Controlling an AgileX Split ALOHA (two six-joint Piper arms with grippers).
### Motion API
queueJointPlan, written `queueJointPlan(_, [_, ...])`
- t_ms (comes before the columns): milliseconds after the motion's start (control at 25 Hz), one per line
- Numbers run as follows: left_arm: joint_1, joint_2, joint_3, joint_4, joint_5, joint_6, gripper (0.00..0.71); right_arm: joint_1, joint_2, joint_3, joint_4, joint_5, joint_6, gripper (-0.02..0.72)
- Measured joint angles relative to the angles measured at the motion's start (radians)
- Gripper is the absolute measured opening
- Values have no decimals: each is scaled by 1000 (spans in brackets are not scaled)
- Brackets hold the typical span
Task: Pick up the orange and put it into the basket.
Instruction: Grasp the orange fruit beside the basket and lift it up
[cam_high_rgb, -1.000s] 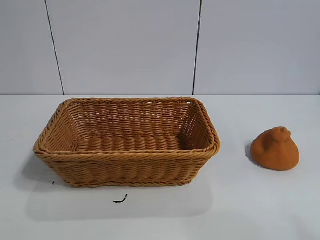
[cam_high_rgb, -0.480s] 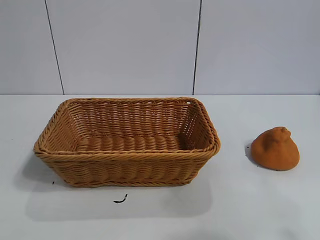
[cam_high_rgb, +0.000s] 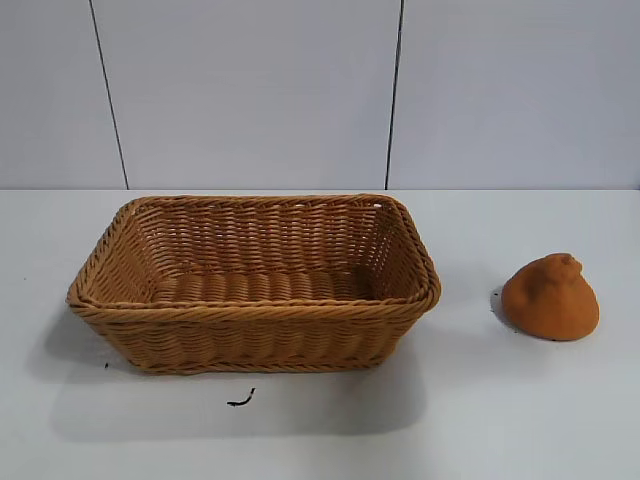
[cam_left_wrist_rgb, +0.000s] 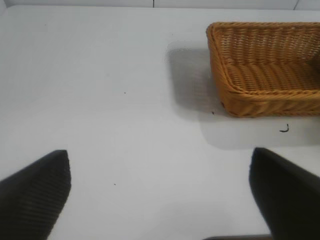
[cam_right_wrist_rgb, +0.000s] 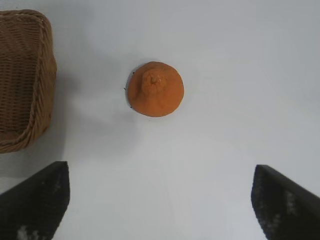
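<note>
The orange (cam_high_rgb: 550, 299) sits on the white table to the right of the basket (cam_high_rgb: 255, 312), apart from it, knobby bump up. It also shows in the right wrist view (cam_right_wrist_rgb: 155, 89), with the basket's corner (cam_right_wrist_rgb: 24, 80) beside it. My right gripper (cam_right_wrist_rgb: 161, 200) is open and empty, high above the table, short of the orange. My left gripper (cam_left_wrist_rgb: 160, 195) is open and empty over bare table, away from the basket's end (cam_left_wrist_rgb: 265, 67). Neither gripper shows in the exterior view.
A small black mark (cam_high_rgb: 241, 399) lies on the table in front of the basket; it also shows in the left wrist view (cam_left_wrist_rgb: 284, 129). A pale panelled wall (cam_high_rgb: 320, 90) stands behind the table.
</note>
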Motion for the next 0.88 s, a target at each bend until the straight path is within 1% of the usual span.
queueJointPlan(200, [0, 0, 0, 0, 0, 0, 696, 0, 166, -108, 0, -2, 0, 679])
queueJointPlan(360, [0, 0, 0, 0, 0, 0, 696, 0, 296, -159, 19, -4, 0, 679])
queueJointPlan(560, [0, 0, 0, 0, 0, 0, 696, 0, 433, -166, 74, -12, -30, 679])
queueJointPlan(760, [0, 0, 0, 0, 0, 0, 696, 0, 523, -166, 83, -24, -34, 679])
queueJointPlan(880, [0, 0, 0, 0, 0, 0, 696, 0, 564, -167, 84, -49, -34, 679])
